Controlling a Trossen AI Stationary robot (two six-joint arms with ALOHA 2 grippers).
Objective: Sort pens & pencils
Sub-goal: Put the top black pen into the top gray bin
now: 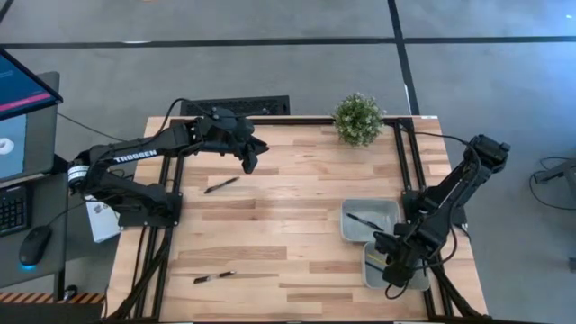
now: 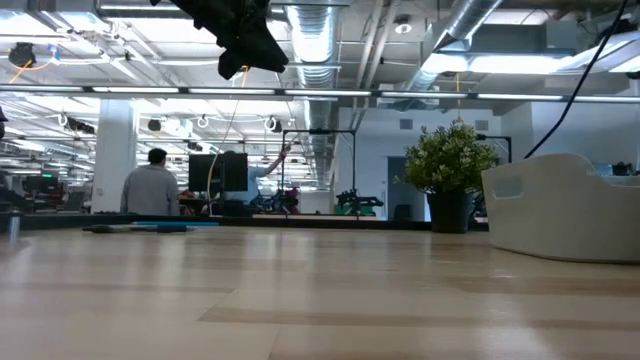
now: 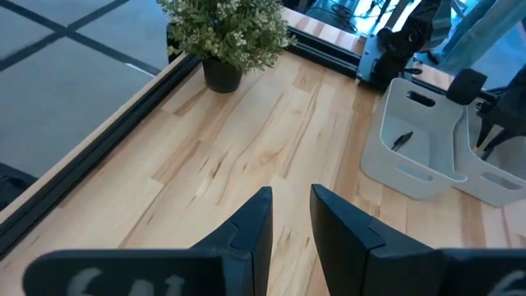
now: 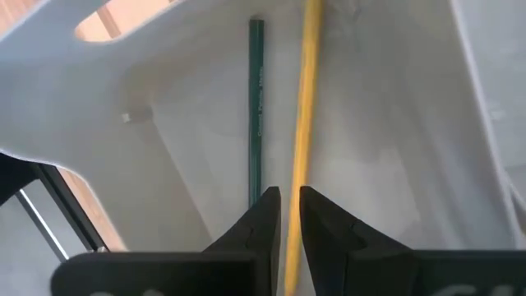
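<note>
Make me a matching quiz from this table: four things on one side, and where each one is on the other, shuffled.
Things:
1. yellow pencil
2. potted plant
3. left gripper
4. frontmost pen

Places:
A. lying on bare wood
B. raised in the air above the table
C. inside a white bin, beside the green pencil
D. standing at the table's back edge

Pairs: 1-C, 2-D, 3-B, 4-A

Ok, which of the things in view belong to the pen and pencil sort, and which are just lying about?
Part of the job:
- loose pen mid-table
- loose pen near the table's edge
- binned pen in the pen bin
- yellow pencil and green pencil in the pencil bin

Lying about:
- potted plant
- monitor, keyboard and mouse, off the table
</note>
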